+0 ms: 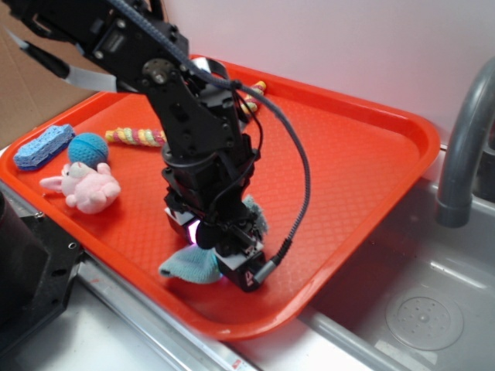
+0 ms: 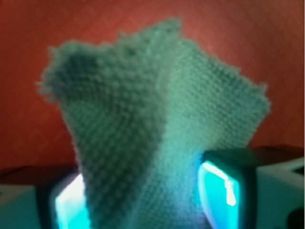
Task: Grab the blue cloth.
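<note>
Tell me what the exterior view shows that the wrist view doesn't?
Only the exterior view shows the arm, the pink plush toy, teal ball, blue sponge, striped toy, faucet and sink. Only the wrist view shows the cloth's woven texture up close, bunched between the glowing jaws. Both show the blue cloth, the gripper and the orange tray.

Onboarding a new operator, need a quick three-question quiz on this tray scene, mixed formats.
1. True or false: the pincer is shut on the blue cloth.
2. Which lies nearest the pink plush bunny? A) teal crocheted ball B) grey faucet C) blue cloth
3. Fill in: everything sits on an orange ____.

Key: 1 true; 2 A; 3 tray.
</note>
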`<state>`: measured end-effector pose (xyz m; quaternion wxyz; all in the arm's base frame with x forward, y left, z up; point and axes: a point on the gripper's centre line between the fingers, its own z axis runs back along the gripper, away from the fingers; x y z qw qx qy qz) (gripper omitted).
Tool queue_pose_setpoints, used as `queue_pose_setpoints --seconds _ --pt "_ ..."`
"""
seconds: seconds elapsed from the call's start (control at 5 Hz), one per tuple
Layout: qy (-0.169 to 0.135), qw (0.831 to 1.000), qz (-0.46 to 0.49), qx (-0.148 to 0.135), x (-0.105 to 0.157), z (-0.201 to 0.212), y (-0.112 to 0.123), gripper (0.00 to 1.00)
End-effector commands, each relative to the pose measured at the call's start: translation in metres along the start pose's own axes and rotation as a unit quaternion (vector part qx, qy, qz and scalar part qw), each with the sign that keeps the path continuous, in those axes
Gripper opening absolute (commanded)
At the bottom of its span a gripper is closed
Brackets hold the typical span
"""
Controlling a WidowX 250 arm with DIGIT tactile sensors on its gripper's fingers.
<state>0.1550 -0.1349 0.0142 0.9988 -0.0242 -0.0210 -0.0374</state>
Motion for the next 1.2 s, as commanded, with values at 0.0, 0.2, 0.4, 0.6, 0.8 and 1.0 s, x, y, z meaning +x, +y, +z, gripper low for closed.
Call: queue_pose_setpoints --seconds 0.0,0.2,0.4,0.6,0.8,1.0 --pt "-0.014 0.995 -0.094 -0.018 -0.011 0.045 0.008 0.00" --pt "-0.015 0.996 -0.093 0.007 -0.011 0.095 0.022 0.00" --pt "-0.011 0.997 -0.074 0.016 0.000 0.140 0.037 0.00" --pt "-0.021 0.998 -0.046 0.042 0.009 0.174 0.064 0.00" --pt "-0.018 0.996 -0.009 0.084 0.019 0.190 0.089 0.00" --pt "-0.006 0.996 -0.005 0.091 0.024 0.184 0.091 0.00"
